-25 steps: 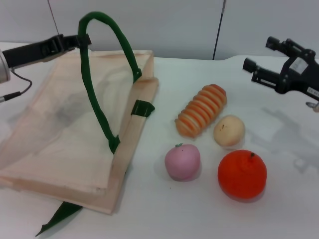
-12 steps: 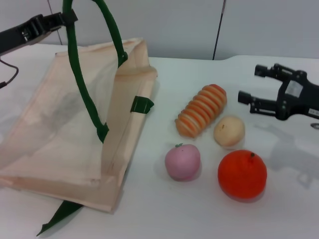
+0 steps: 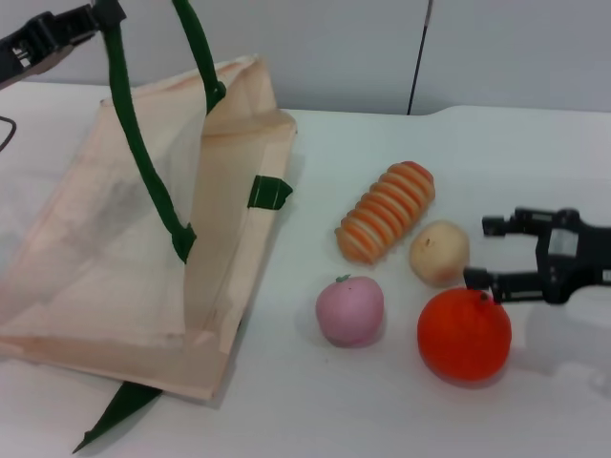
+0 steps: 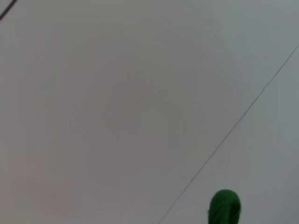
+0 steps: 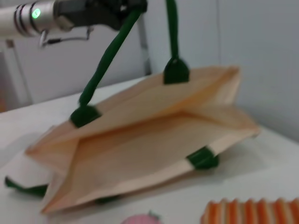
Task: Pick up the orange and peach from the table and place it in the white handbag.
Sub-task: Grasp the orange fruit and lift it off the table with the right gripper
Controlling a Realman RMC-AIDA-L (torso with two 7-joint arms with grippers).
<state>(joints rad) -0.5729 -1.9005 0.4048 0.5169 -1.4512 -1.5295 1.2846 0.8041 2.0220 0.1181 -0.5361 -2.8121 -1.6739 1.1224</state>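
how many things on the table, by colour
orange: 2, the orange and striped ridged item
pink: 1, the peach
tan-yellow: 1, the ball
cream with green straps: 1, the white handbag
total: 5

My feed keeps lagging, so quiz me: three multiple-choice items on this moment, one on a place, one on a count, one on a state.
1. Where is the right gripper?
A. Above the bag
B. Just beside the orange, on its far right side
C. Parked off the table

2. How many loose items lie on the table beside the white handbag?
A. Two
B. Three
C. Four

3. What holds the handbag's mouth open?
A. The left gripper lifting a green handle
B. The peach wedged inside
C. Nothing, it lies flat

Answers: 1 B, its open jaws sit by the orange's top. 2 C: orange, peach, tan ball, striped ridged item. 3 A, the handle is pulled up taut.
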